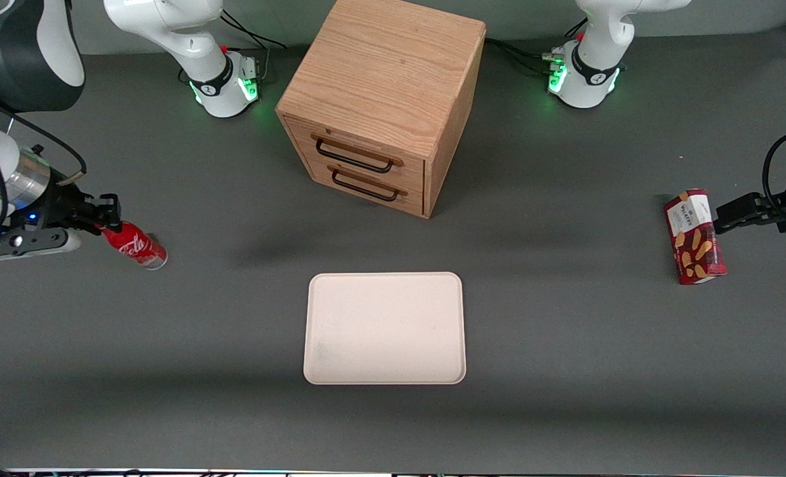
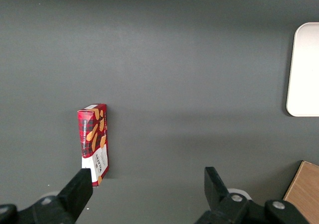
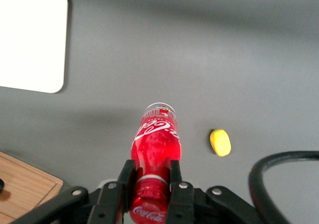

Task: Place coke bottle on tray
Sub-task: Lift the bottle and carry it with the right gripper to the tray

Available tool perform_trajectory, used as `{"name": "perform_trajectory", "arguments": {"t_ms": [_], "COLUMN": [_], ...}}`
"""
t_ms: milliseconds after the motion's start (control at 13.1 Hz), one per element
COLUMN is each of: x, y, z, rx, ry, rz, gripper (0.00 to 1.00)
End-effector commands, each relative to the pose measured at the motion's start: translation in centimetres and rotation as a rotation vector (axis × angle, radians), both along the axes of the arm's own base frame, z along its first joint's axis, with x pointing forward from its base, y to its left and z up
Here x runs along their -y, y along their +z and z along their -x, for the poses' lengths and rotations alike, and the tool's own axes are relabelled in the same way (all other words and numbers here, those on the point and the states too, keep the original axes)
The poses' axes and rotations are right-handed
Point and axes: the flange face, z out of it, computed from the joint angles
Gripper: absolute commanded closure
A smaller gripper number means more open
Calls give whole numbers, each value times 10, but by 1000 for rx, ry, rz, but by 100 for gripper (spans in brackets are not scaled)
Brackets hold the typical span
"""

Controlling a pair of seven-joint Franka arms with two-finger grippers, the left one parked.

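While the coke bottle [image 3: 155, 149] is held by its neck in the clenched jaws of the gripper [image 1: 106, 220] at the working arm's end of the counter [image 1: 565, 344], its long axis is pointed toward the tray [image 1: 385, 328], which is well apart.

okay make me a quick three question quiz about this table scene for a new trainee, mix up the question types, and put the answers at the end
1. True or false: the small red coke bottle already lies on the flat cream-pink tray.
2. What is the right gripper doing? A) hanging open above the tray B) shut on the bottle's neck C) pulling a drawer handle
3. Fill in: the wooden two-drawer cabinet stands ___ from the front camera than the tray.

Key: 1 false, the tray holds nothing and the bottle is toward the working arm's end. 2 B. 3 farther.
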Motion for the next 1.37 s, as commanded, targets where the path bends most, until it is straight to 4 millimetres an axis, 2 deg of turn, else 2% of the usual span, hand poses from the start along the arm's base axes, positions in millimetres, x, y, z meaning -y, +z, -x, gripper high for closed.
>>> {"name": "perform_trajectory", "arguments": {"t_ms": [0,229,534,915,1220,1297], "x": [-39,-93,-150,-222,-259,-263], "y": [13,4,-30,-119,-188,-203], "z": [-41,-69,-94,-118,-125,-126], "rx": [22,61,130,194,205,210], "ry": [10,-38,-23,76,105,80], "rz": [-28,-76,-122,-134,-164,-153], "gripper": [100,100,100,100,100,100]}}
